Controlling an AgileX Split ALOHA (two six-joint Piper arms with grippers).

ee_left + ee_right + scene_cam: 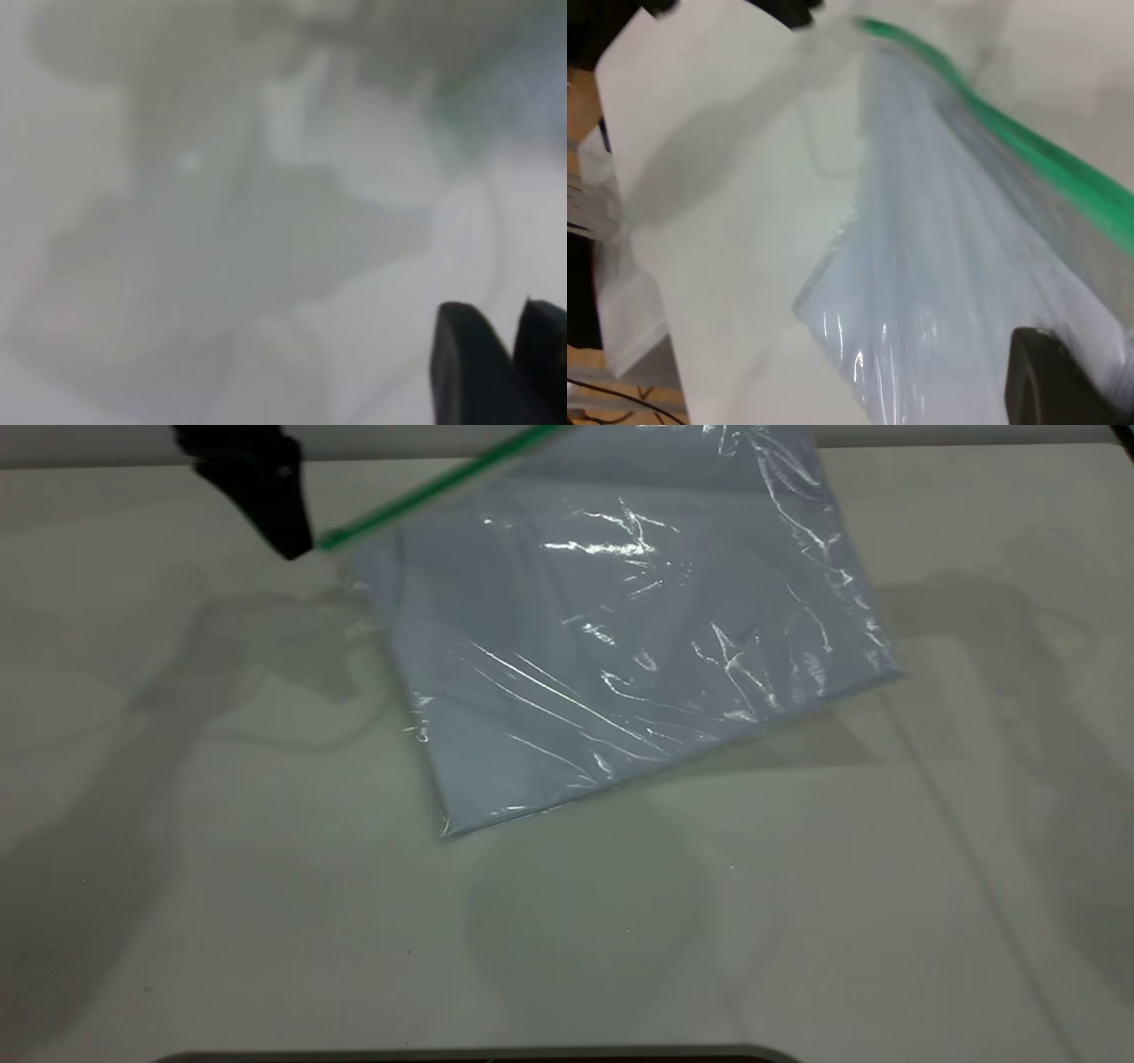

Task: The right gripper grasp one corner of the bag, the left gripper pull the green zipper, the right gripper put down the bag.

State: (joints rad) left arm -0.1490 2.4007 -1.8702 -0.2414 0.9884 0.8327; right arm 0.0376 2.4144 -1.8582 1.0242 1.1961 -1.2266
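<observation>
The bag is a clear crinkly pouch with white sheets inside. Its far edge is lifted out of the top of the exterior view and its near corner rests on the table. The green zipper runs along its raised far edge and also shows in the right wrist view. My left gripper hangs at the zipper's lower end, its tips right beside the green end. In the left wrist view its fingers stand close together with nothing green between them. My right gripper shows one black finger pressed on the bag; it is out of the exterior view.
The white table lies under the bag, with arm shadows to the left and right. A dark edge runs along the near rim. The table's edge and clutter beyond it show in the right wrist view.
</observation>
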